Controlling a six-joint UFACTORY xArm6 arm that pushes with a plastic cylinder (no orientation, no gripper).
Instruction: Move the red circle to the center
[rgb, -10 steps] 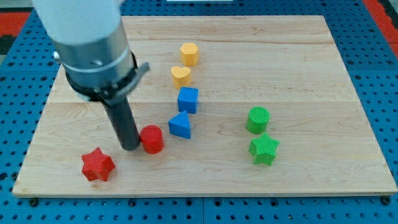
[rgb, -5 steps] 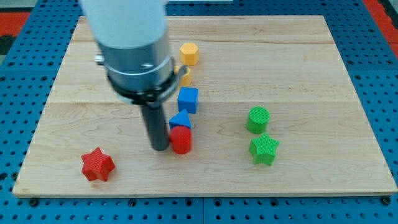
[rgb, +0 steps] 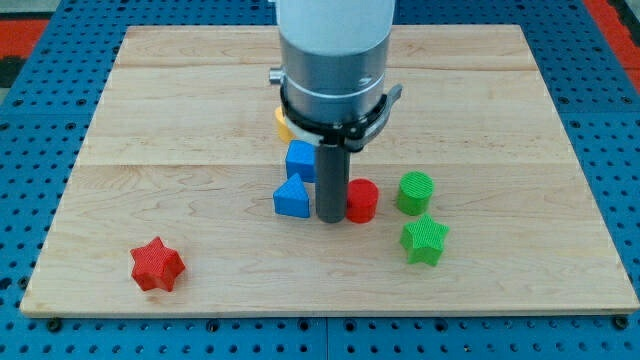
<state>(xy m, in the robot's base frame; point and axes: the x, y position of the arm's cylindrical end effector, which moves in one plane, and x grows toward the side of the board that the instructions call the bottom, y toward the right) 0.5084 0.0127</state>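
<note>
Camera view, the only one: wooden tabletop (rgb: 520, 120) on a blue pegboard (rgb: 30, 150), arm housing (rgb: 335, 60) coming down from the view's top, big and grey-white, w/ a black collar at its base. Dark rod (rgb: 331, 180) drops straight from it.

My tip (rgb: 331, 218) sits on the wood, roughly mid-board, a bit toward the view's bottom. No pincer on this rig, so nothing to call apart or together – just the rod.

Red circle (rgb: 362, 200) is right at the tip's right side, touching the rod or as good as. It stands upright, near the board's middle, slightly below and right of centre.

Blue triangle (rgb: 291, 198) just left of the rod, close but a thin gap shows. Blue cube (rgb: 301, 161) above it, near the rod's upper left, partly tucked under the collar.

Yellow block (rgb: 283, 124) peeks out at the housing's left edge; mostly hidden, shape can't tell.

Green circle (rgb: 415, 192) to the right of the red circle, near but apart. Green star (rgb: 424, 239) just below the green circle, nearly touching it.

Red star (rgb: 157, 265) alone at the view's bottom left, well apart from everything else.
</note>
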